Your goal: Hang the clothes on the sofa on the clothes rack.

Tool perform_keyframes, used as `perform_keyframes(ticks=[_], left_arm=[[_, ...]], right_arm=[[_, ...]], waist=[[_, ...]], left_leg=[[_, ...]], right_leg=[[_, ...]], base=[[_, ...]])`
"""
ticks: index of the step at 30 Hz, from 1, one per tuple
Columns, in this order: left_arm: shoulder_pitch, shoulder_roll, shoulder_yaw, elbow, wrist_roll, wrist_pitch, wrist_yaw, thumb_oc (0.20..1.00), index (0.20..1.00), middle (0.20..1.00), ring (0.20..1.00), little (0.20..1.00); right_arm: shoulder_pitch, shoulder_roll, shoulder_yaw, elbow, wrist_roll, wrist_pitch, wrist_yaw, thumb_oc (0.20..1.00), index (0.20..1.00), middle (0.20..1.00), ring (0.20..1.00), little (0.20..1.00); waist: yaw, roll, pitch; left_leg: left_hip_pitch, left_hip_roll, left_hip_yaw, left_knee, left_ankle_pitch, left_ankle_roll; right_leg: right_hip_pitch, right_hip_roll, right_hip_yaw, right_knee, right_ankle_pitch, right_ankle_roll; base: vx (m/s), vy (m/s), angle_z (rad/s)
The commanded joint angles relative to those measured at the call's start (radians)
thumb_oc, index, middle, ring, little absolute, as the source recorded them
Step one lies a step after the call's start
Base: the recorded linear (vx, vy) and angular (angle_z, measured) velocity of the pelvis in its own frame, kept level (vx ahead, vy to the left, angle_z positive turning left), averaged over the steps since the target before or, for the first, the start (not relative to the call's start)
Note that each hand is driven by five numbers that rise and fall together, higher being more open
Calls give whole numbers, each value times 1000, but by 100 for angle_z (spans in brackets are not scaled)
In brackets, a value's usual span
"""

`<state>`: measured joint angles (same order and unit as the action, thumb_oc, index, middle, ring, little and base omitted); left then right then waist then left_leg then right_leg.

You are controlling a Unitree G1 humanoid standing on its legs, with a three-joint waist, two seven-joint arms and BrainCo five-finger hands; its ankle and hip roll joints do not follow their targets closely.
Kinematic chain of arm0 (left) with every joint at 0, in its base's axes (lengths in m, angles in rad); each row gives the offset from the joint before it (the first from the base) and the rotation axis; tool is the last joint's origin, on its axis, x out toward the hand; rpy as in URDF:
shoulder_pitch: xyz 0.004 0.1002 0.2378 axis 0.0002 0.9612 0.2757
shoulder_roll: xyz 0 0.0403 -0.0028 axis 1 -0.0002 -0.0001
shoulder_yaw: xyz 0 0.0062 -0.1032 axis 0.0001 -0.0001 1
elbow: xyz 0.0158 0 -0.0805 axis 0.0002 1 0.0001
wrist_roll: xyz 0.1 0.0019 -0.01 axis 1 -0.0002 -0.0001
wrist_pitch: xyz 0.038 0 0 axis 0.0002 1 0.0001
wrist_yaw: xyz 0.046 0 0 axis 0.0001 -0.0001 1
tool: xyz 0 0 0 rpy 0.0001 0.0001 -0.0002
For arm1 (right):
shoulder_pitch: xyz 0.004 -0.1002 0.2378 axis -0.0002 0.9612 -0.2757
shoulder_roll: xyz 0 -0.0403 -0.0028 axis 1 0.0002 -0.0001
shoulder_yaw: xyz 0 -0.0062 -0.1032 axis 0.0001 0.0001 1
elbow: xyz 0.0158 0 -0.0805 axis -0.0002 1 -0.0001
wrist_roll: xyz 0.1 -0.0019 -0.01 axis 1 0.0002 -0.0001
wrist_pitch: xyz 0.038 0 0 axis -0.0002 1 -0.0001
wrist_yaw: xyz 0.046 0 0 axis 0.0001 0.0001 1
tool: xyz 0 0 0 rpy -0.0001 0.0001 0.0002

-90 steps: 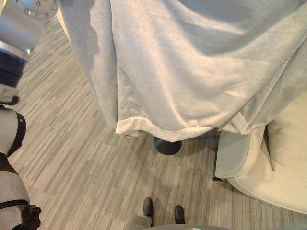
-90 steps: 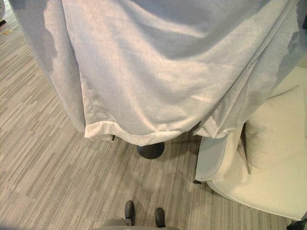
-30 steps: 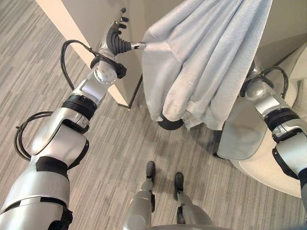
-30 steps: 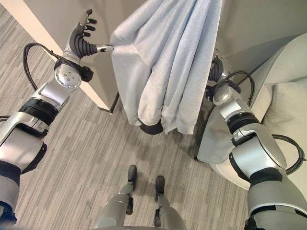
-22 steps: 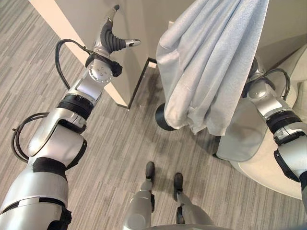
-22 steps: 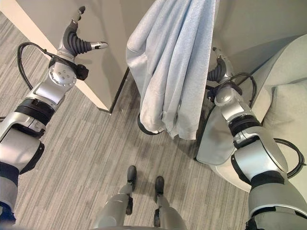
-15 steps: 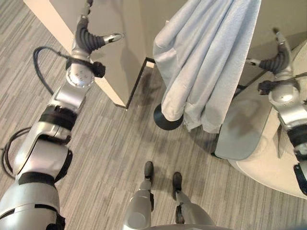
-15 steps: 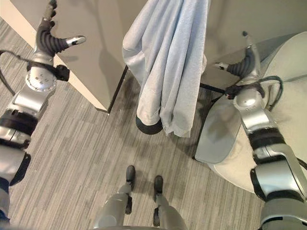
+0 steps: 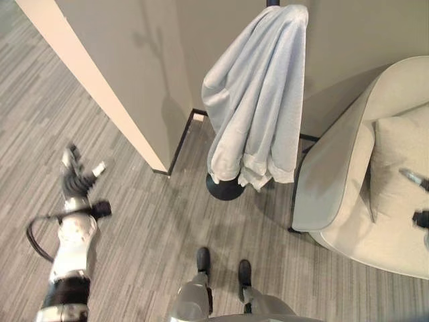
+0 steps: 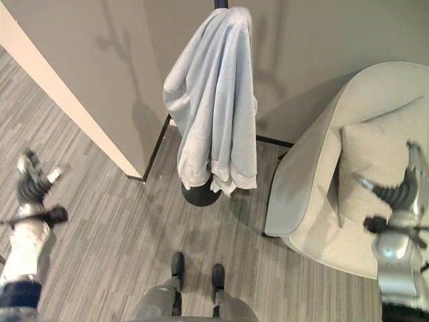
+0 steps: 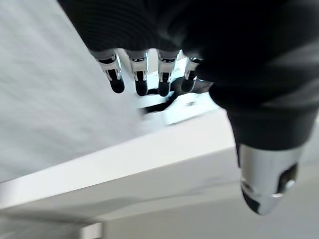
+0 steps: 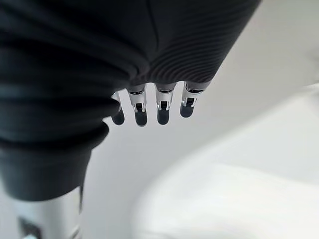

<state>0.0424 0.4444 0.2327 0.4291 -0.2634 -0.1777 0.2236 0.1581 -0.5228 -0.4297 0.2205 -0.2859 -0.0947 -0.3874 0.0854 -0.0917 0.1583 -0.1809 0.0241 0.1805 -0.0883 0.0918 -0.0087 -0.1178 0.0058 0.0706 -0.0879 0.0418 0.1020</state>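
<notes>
A light grey garment (image 9: 258, 100) hangs draped over the top of the clothes rack, whose black pole (image 9: 272, 3) shows above it and whose round black base (image 9: 222, 188) shows below its hem. The cream sofa (image 9: 375, 181) stands to the right of the rack. My left hand (image 9: 77, 180) is high over the floor at the left, far from the garment, with straight fingers (image 11: 138, 75) and nothing in it. My right hand (image 10: 395, 191) is in front of the sofa cushion at the right, its fingers (image 12: 162, 102) straight and holding nothing.
A beige wall corner (image 9: 107, 100) juts out left of the rack, with a dark skirting strip (image 9: 181, 137) at its foot. A cushion (image 9: 402, 174) rests on the sofa seat. Striped grey carpet (image 9: 134, 255) covers the floor in front of the rack.
Both hands have dropped away from the rack and moved outwards, the left one to the floor side, the right one towards the sofa. The garment stays hung on the rack.
</notes>
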Motion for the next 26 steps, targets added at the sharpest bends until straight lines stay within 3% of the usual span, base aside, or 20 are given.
perform_keyframes(ticks=[1, 6, 7, 9, 11, 17, 26], left_arm=[[-38, 13, -68, 86, 20, -15, -39, 1000, 1000, 1000, 1000, 1000], [-59, -56, -198, 308, 88, 3, -82, 1000, 1000, 1000, 1000, 1000], [-78, -76, -255, 392, 103, 12, -114, 1000, 1000, 1000, 1000, 1000], [-90, -82, -277, 429, 108, 10, -124, 1000, 1000, 1000, 1000, 1000], [-127, -113, -332, 563, 136, 16, -149, 1000, 1000, 1000, 1000, 1000], [-158, -147, -412, 692, 236, 24, -165, 1000, 1000, 1000, 1000, 1000], [-172, -155, -435, 703, 236, 23, -182, 1000, 1000, 1000, 1000, 1000]], right_arm=[[31, -4, 20, 77, 52, 4, -25, 1000, 1000, 1000, 1000, 1000], [-22, 119, 100, 504, 346, -58, -15, 1000, 1000, 1000, 1000, 1000], [-49, 164, 138, 641, 486, -88, 36, 1000, 1000, 1000, 1000, 1000], [-65, 180, 162, 710, 550, -101, 67, 1000, 1000, 1000, 1000, 1000], [-90, 260, 260, 894, 693, -94, 183, 1000, 1000, 1000, 1000, 1000], [-116, 333, 404, 1003, 754, -62, 287, 1000, 1000, 1000, 1000, 1000], [-120, 342, 509, 921, 728, -61, 319, 1000, 1000, 1000, 1000, 1000]], waist=[[-11, -4, -99], [-21, 0, -100], [-27, 3, -101], [-27, 5, -99], [-31, 13, -101], [-38, 31, -116], [-33, 43, -143]], left_leg=[[92, -8, 54, 1, -131, -47], [105, -8, 65, 1, -124, -42], [105, -7, 71, 1, -122, -41], [106, -6, 74, 1, -122, -41], [112, -3, 86, 1, -119, -43], [133, -1, 104, 1, -121, -46], [153, -2, 112, 1, -126, -48]], right_leg=[[25, -55, -15, 36, -37, 127], [25, -54, -1, 48, -35, 123], [19, -52, 6, 53, -36, 122], [18, -50, 9, 54, -37, 121], [12, -45, 14, 58, -40, 118], [14, -41, 20, 65, -49, 110], [34, -42, 10, 69, -60, 104]], base=[[34, 23, -15], [-23, 2, -8], [-57, 3, -9], [-31, 1, -13], [-21, 16, -16], [6, 34, -6], [12, 11, -3]])
